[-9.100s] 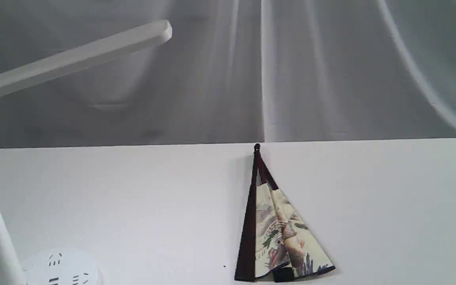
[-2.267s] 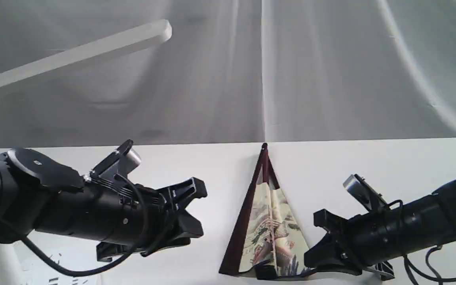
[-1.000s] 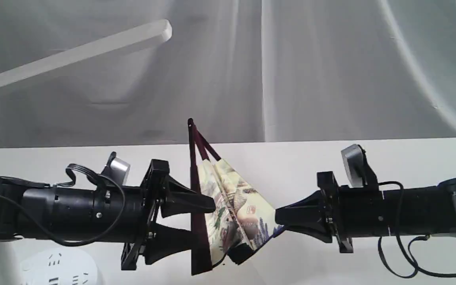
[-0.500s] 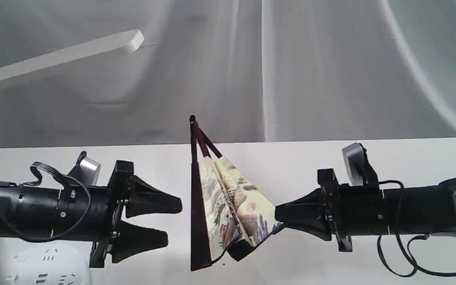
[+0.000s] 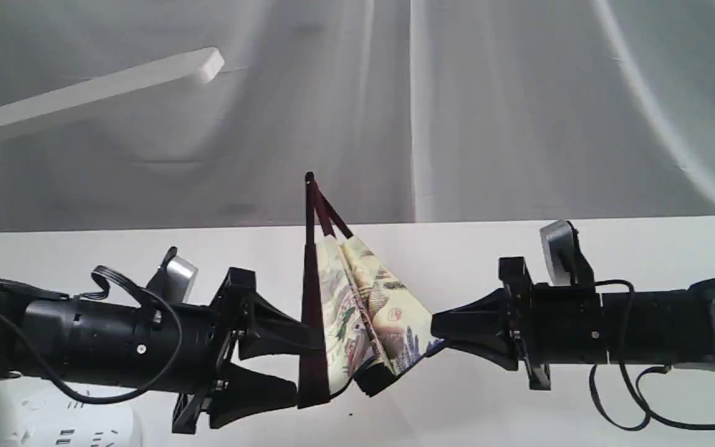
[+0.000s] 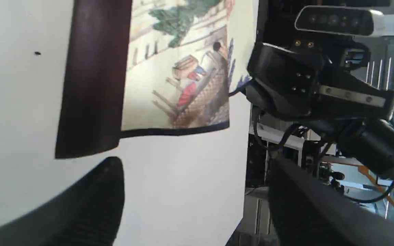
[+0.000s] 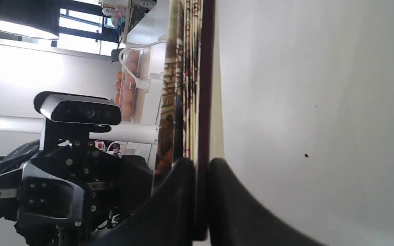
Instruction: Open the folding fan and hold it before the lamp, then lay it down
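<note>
- In the exterior view, the folding fan [image 5: 364, 316] hangs partly spread between the two arms, over the middle of the white table [image 5: 612, 248]. Its pivot end points up and its painted leaf hangs lower.
- The right gripper [image 5: 434, 338] comes in from the right and is clenched on the fan's right-hand edge, near the dark blue border.
- The left gripper [image 5: 300, 366] comes in from the left with its jaws spread wide, their tips right at the maroon guard [image 5: 313, 347] on the fan's left side. It grasps nothing.
- The lamp [image 5: 90, 93] stands at the far left. Its flat bar head slants above the left arm, and its round base sits at the lower left corner, well apart from the fan. A pale cloth backdrop [image 5: 506, 124] hangs behind the table.
- In the left wrist view, the left gripper [image 6: 193, 164] is released, with both dark fingers [image 6: 97, 205] apart. One fingertip lies just beside the end of the maroon guard [image 6: 94, 78]. The cream leaf of the folding fan [image 6: 180, 85] shows houses and a green tree, and the right gripper [image 6: 251, 89] meets its far edge.
- In the right wrist view, the right gripper [image 7: 201, 162] is clamped tight on a dark rib of the folding fan [image 7: 186, 85], which is seen edge-on. The table [image 7: 303, 102] lies beyond it.
</note>
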`<state>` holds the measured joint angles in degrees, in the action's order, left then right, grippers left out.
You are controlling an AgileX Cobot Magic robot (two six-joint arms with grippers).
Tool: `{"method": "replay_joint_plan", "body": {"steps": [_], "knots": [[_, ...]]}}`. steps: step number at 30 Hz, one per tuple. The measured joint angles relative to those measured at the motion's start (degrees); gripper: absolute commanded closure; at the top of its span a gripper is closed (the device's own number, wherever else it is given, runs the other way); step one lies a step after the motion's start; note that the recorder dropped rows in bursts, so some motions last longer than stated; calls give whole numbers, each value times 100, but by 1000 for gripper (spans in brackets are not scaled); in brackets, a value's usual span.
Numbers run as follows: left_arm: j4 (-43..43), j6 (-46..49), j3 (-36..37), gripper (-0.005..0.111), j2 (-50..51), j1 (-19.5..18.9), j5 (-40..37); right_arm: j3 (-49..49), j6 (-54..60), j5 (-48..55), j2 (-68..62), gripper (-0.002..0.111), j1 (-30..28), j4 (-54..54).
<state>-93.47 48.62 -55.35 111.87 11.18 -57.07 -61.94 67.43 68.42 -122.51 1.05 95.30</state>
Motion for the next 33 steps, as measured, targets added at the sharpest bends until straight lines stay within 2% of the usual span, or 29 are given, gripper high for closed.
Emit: {"method": "replay_joint_plan", "body": {"steps": [5,13,17,23,33], "knots": [[-239,-13,0,45,0,20,57,0,-92,0,0,108,-48,-120],[-239,-23,0,45,0,20,51,0,-531,1,280,108,-508,-795],[-286,-23,0,45,0,59,51,0,-667,1,439,108,-531,-1029],[-541,43,202,45,0,318,73,0,-1008,13,578,108,-542,-1256],[-541,55,367,45,0,333,108,0,-1402,13,863,108,-563,-1376]]}}
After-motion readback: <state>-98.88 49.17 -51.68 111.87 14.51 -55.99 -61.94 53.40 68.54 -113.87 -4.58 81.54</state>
